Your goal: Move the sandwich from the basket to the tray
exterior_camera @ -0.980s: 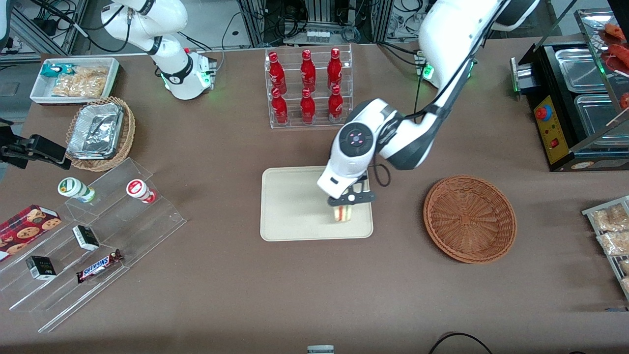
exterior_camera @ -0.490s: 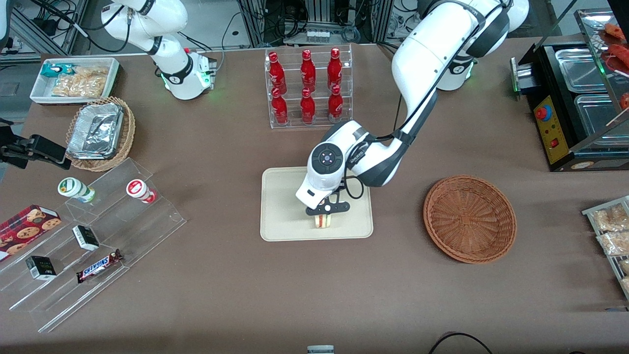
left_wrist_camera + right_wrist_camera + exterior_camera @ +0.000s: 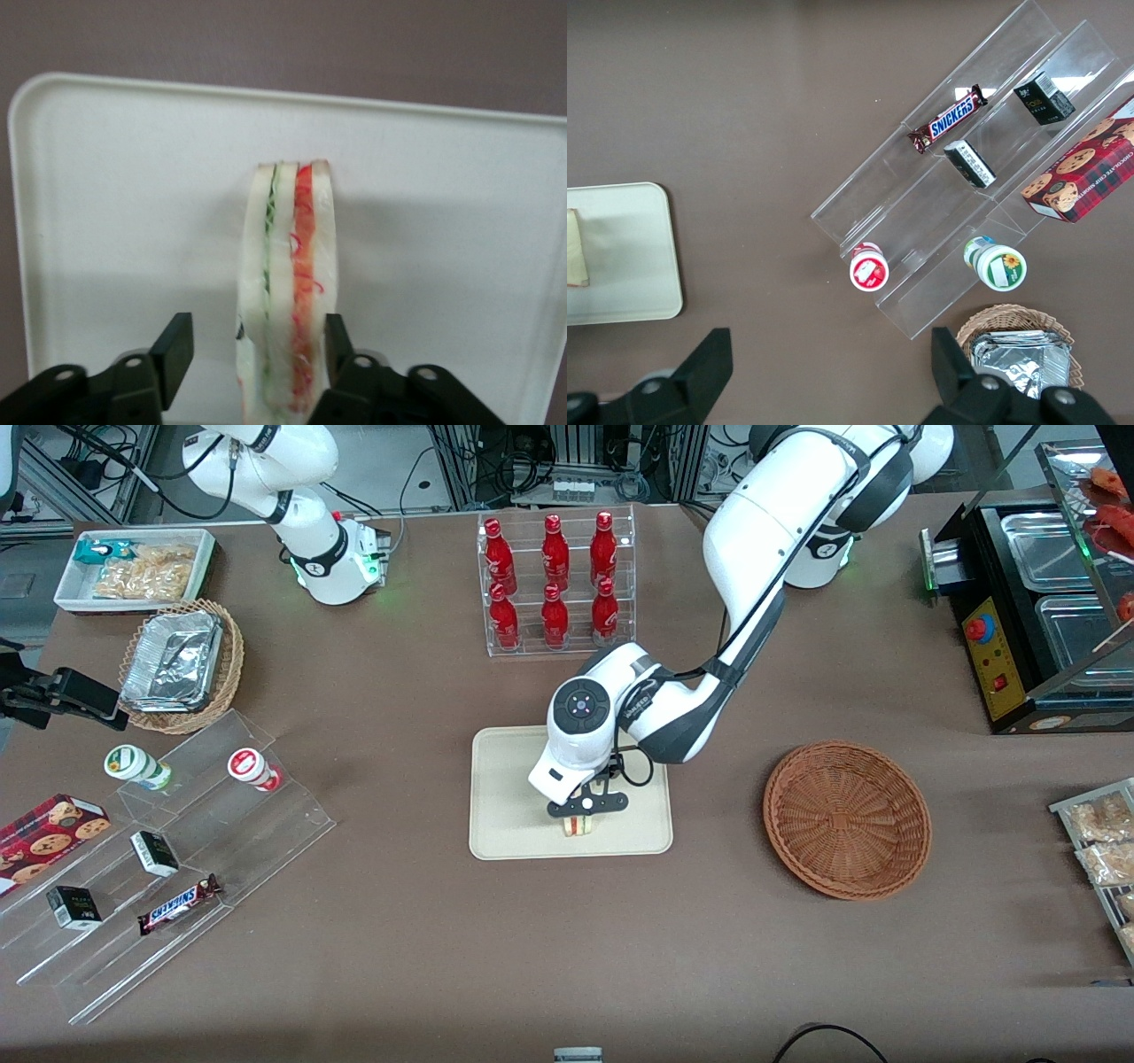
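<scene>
Standing on tray [image 3: 509, 797], sandwich [image 3: 288, 301] half hidden, hand [image 3: 580, 815] parted, one finger touching.

A small wedge of pale bread with green and red filling layers, the sandwich [image 3: 288, 301], stands on its edge on a flat cream-beige rectangular tray [image 3: 115, 195] with rounded corners and a low raised rim. The black two-finger gripper [image 3: 259, 354] straddles the wedge. One fingertip [image 3: 337, 341] lies against the sandwich at its 3 o'clock side. The other fingertip stands apart at 9 o'clock, with bare tray showing in the gap. The green layer runs nearer the separated finger, the red layer nearer the touching one. Brown tabletop [image 3: 292, 40] borders the tray at 12 o'clock.
</scene>
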You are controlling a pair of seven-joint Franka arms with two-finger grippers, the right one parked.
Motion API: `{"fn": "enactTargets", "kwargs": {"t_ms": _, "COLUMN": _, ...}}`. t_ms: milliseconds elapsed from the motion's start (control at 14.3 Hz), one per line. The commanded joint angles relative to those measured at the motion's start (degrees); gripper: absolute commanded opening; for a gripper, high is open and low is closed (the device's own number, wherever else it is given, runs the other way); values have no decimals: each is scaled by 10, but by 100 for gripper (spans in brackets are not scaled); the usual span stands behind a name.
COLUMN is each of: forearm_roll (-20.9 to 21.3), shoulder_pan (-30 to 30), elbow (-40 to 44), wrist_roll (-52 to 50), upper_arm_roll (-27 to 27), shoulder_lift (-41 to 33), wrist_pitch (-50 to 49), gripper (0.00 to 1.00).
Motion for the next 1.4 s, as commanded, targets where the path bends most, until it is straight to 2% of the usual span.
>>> {"fn": "enactTargets", "kwargs": {"t_ms": 0, "forearm_roll": 19, "shoulder_pan": 1, "elbow": -3, "wrist_roll": -11, "upper_arm_roll": 15, "shoulder_lift": -36, "wrist_pitch": -11, "gripper": 100}}
{"fn": "enactTargets", "kwargs": {"t_ms": 210, "forearm_roll": 20, "shoulder_pan": 8, "elbow": -21, "wrist_roll": -3, "upper_arm_roll": 38, "shoulder_lift": -102, "wrist_pitch": -65, "gripper": 100}}
{"fn": "enactTargets", "kwargs": {"t_ms": 350, "forearm_roll": 15, "shoulder_pan": 44, "elbow": -33, "wrist_roll": 20, "upper_arm_roll": 39, "shoulder_lift": -148, "wrist_pitch": -122, "gripper": 100}}
{"fn": "enactTargets", "kwargs": {"t_ms": 490, "forearm_roll": 8, "shoulder_pan": 78, "elbow": -82, "wrist_roll": 66, "upper_arm_roll": 39, "shoulder_lift": -208, "wrist_pitch": -140, "gripper": 100}}
{"fn": "enactTargets", "kwargs": {"t_ms": 630, "forearm_roll": 8, "shoulder_pan": 106, "elbow": -168, "wrist_roll": 95, "upper_arm_roll": 39, "shoulder_lift": -282, "wrist_pitch": -141, "gripper": 100}}
{"fn": "enactTargets", "kwargs": {"t_ms": 770, "forearm_roll": 7, "shoulder_pan": 158, "elbow": -223, "wrist_roll": 161, "upper_arm_roll": 39, "shoulder_lift": -343, "wrist_pitch": -146, "gripper": 100}}
{"fn": "enactTargets", "kwargs": {"t_ms": 1190, "forearm_roll": -50, "shoulder_pan": 299, "elbow": -219, "wrist_roll": 373, "upper_arm_roll": 39, "shoulder_lift": -428, "wrist_pitch": -289, "gripper": 100}}
{"fn": "enactTargets", "kwargs": {"t_ms": 1330, "forearm_roll": -51, "shoulder_pan": 327, "elbow": -201, "wrist_roll": 394, "upper_arm_roll": 40, "shoulder_lift": -439, "wrist_pitch": -334, "gripper": 100}}
